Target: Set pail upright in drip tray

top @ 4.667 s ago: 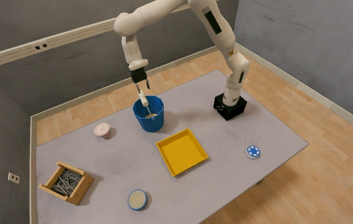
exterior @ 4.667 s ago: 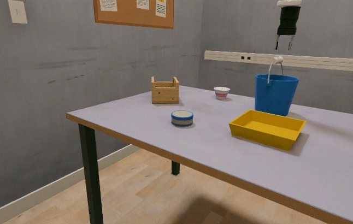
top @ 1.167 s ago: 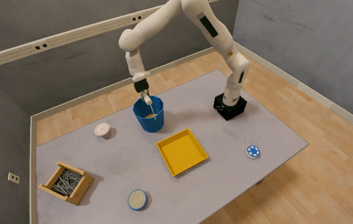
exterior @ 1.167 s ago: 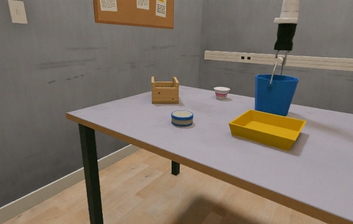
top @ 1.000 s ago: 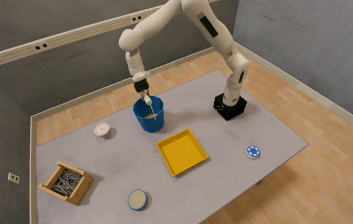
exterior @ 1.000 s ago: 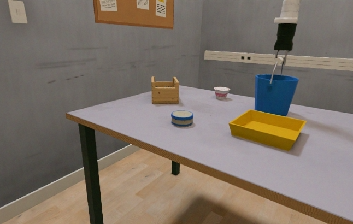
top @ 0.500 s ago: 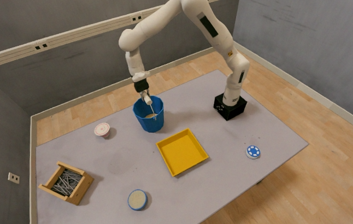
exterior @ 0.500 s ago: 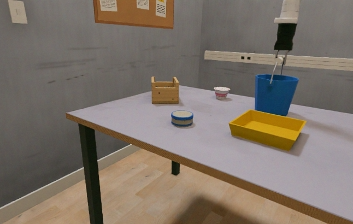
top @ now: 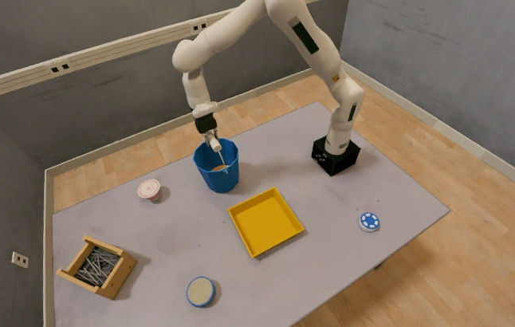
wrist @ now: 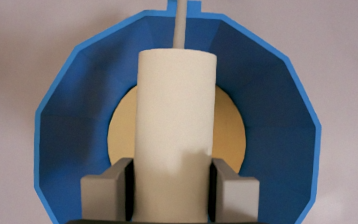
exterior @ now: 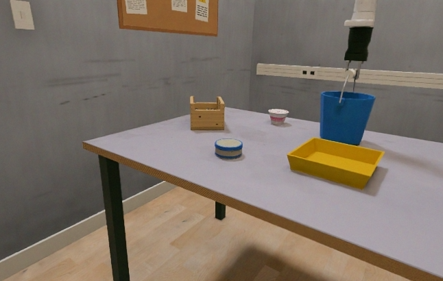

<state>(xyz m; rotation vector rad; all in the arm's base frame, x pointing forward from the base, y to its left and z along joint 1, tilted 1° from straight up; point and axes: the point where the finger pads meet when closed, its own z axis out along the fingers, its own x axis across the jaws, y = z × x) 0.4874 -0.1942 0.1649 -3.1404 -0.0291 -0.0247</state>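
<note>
The blue pail (top: 217, 175) (exterior: 345, 120) (wrist: 70, 130) stands upright on the grey table (top: 332, 243), just behind the yellow drip tray (top: 263, 221) (exterior: 334, 162). Its wire bail is raised, with a white cylindrical handle grip (top: 214, 143) (exterior: 350, 72) (wrist: 175, 110) at the top. My gripper (top: 212, 138) (exterior: 352, 71) (wrist: 171, 181) points straight down over the pail's mouth and is shut on that grip. The wrist view shows the tan bottom inside the pail, and the tray is empty. I cannot tell whether the pail's base touches the table.
A wooden crate of nails (top: 97, 265) (exterior: 206, 113) sits at the table's left. A pink-and-white cup (top: 148, 189) (exterior: 278, 116), a blue round tin (top: 200, 291) (exterior: 228, 148) and a blue-white disc (top: 369, 222) lie around. The arm's black base (top: 335, 155) stands at the back right.
</note>
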